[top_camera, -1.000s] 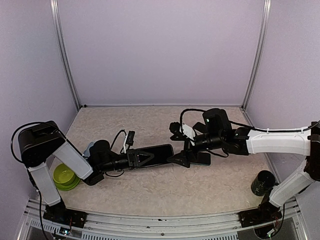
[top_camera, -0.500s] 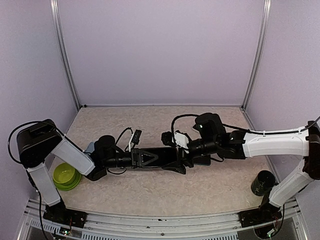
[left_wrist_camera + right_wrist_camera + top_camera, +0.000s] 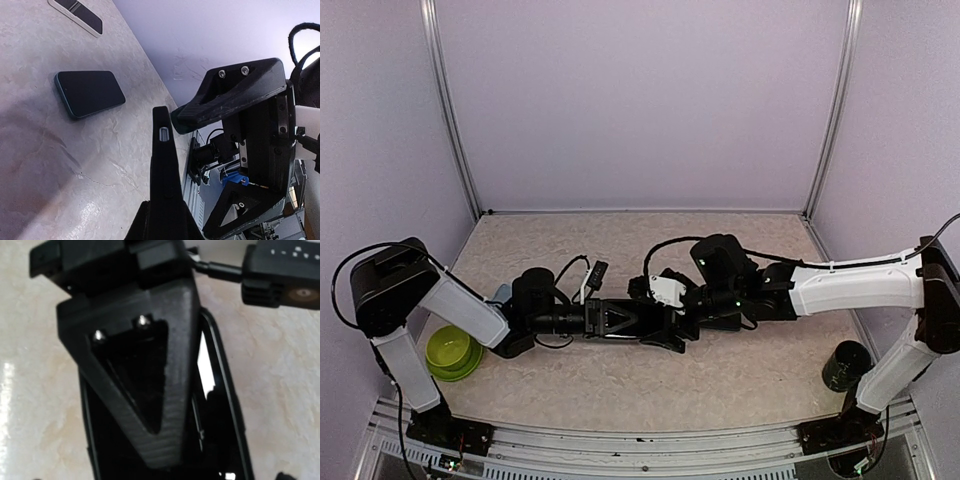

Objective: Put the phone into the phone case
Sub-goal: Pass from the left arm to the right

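Pale marbled desk (image 3: 620, 250) inside lavender walls: at its centre the left gripper (image 3: 625, 320) is clamped on a black phone case (image 3: 162, 165), held roughly flat. The right gripper (image 3: 666, 322) is spread wide around the case's free end, gripping nothing. The dark phone (image 3: 90, 93) lies flat, apart from the case, toward the desk's right edge.

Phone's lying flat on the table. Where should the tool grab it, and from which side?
Across its two long edges, near mid-length, coming straight down from above. The phone lies flat, screen up, on the table, so only those thin edges offer opposing faces, and both look clear of other things. Expect to go down almost to the tabletop.
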Available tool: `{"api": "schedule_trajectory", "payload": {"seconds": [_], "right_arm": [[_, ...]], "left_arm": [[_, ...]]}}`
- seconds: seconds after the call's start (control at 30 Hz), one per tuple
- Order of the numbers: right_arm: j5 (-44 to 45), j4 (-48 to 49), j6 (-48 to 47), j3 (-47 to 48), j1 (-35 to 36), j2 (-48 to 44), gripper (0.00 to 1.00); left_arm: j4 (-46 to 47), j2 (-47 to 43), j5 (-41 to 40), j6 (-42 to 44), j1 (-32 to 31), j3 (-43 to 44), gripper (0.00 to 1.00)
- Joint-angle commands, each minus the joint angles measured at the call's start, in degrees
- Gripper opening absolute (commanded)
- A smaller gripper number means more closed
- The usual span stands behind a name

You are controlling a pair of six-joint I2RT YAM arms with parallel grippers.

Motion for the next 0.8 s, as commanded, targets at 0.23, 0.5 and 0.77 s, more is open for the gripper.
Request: {"api": "schedule_trajectory", "payload": {"seconds": [0.23, 0.5, 0.77], "right_arm": [[4.08, -1.58, -1.82, 1.89, 1.77, 2.36, 1.00], [10.08, 0.10, -2.65, 1.81, 3.39, 3.79, 1.00], [14.82, 2.62, -3.35, 2.00, 5.44, 4.91, 1.00]], "left_arm": [[1.29, -1.33, 1.97, 1.43, -0.41, 4.17, 0.00], [1.75, -0.66, 2.04, 1.11, -0.75, 4.31, 0.00], [2.87, 0.30, 1.97, 0.44, -1.19, 4.23, 0.00]]}}
